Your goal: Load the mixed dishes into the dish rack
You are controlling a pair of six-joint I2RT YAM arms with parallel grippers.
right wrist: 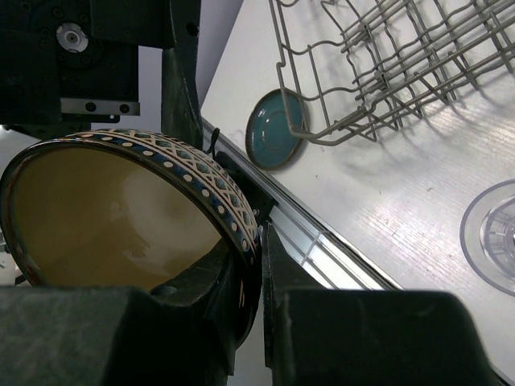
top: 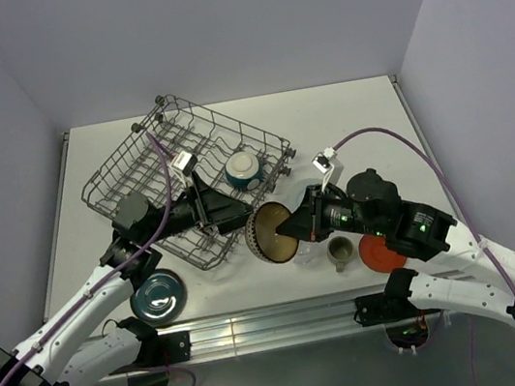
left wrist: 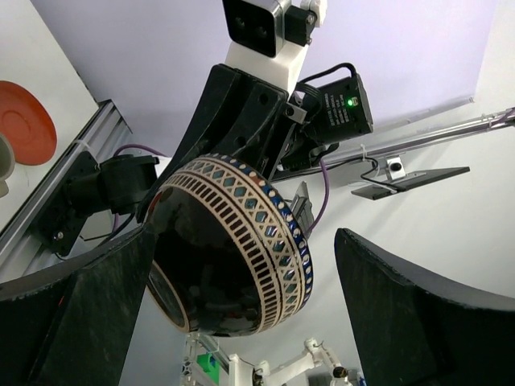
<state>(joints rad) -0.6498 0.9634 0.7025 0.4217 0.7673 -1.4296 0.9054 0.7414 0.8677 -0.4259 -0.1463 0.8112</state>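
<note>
The dish rack (top: 164,159) sits in the upper left of the overhead view on the counter (top: 354,119), and the only thing visible in it is a teal bowl (top: 243,169), standing among the tines near its right end. The brown bowl (top: 266,234), with its patterned band, is tipped on edge at the centre of that view, just beside the rack's lower corner. The right tool (top: 294,227) is clenched on its rim, and the right wrist view shows the fingers (right wrist: 201,289) pinching the wall from both sides. The left tool (top: 234,218) is released: in the left wrist view its jaws stand wide on either side of the bowl, apart from it. Outside the rack, the dark teal dish (top: 159,298) lies on the counter at the lower left. The grey mug (top: 340,253) stands upright at the lower centre, with the red-orange saucer (top: 377,254) just right of it, partly covered by the right arm. The clear glass (right wrist: 491,237) is cut off by the right edge of the right wrist view and hard to make out from above. The bowl's far side is hidden behind the tools.
</note>
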